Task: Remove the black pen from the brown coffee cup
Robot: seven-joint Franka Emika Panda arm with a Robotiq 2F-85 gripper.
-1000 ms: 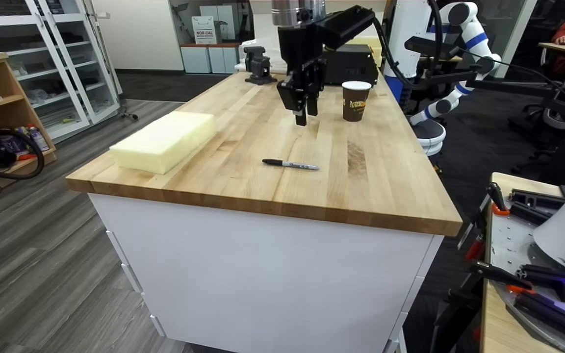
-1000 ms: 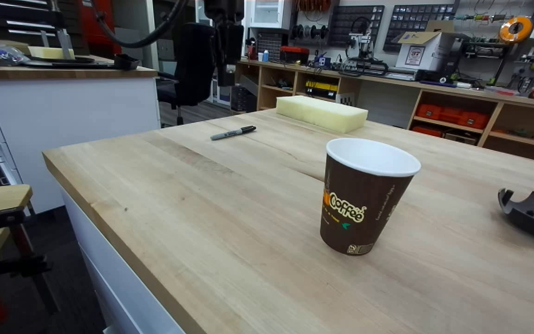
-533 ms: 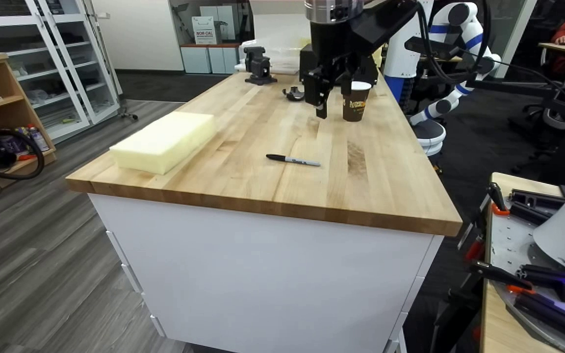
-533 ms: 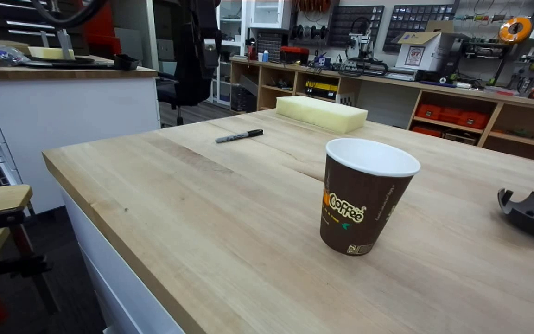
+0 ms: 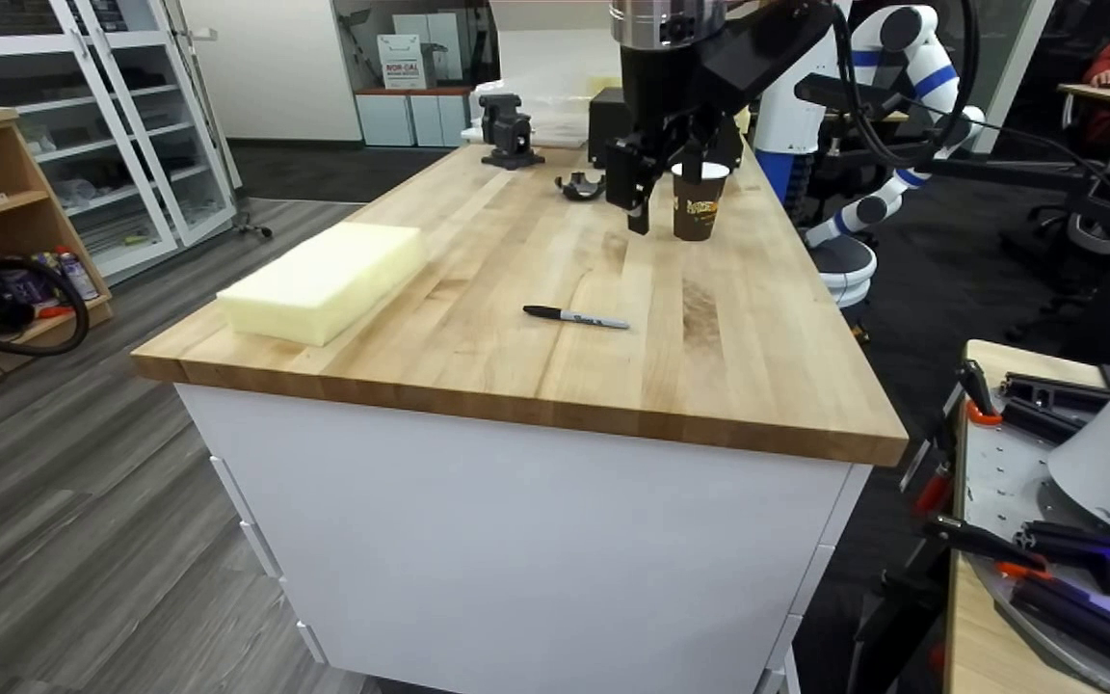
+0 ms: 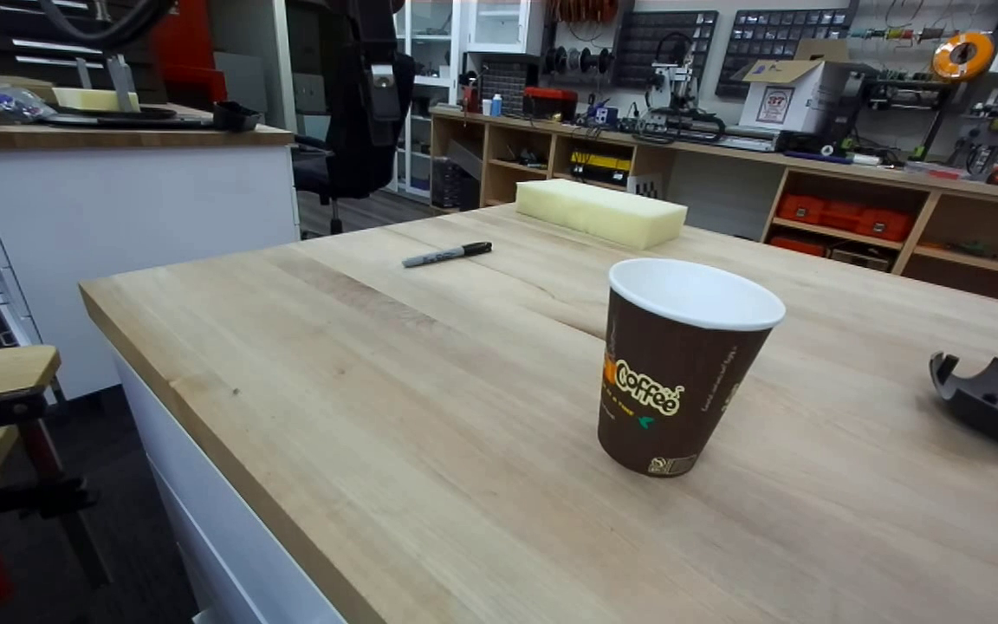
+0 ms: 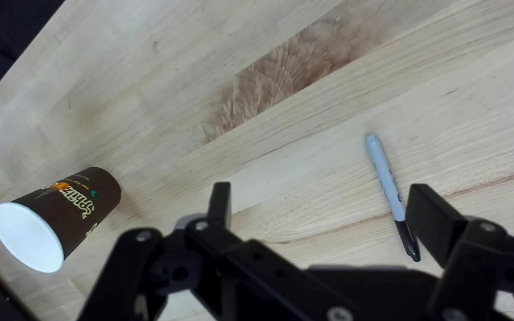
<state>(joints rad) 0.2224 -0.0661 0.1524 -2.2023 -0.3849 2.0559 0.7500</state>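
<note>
The black pen, a marker with a grey barrel and black cap, lies flat on the wooden table, outside the cup. In the wrist view the pen shows below the jaws, close to the right finger in the picture but not gripped. Upright on the table stands the brown coffee cup; its visible white inside looks empty. My gripper hangs above the table with jaws wide apart and nothing between them. In an exterior view the gripper overlaps part of the cup. Elsewhere the arm merges with a black chair.
A pale yellow foam block lies near the table's edge. A curved black part rests farther along, with a small black stand and a black box behind. Table edges drop to the floor.
Over the last second the gripper opened wider and moved up and toward the cup's side in an exterior view. The pen shifted slightly, then lay still. The cup stayed put.
</note>
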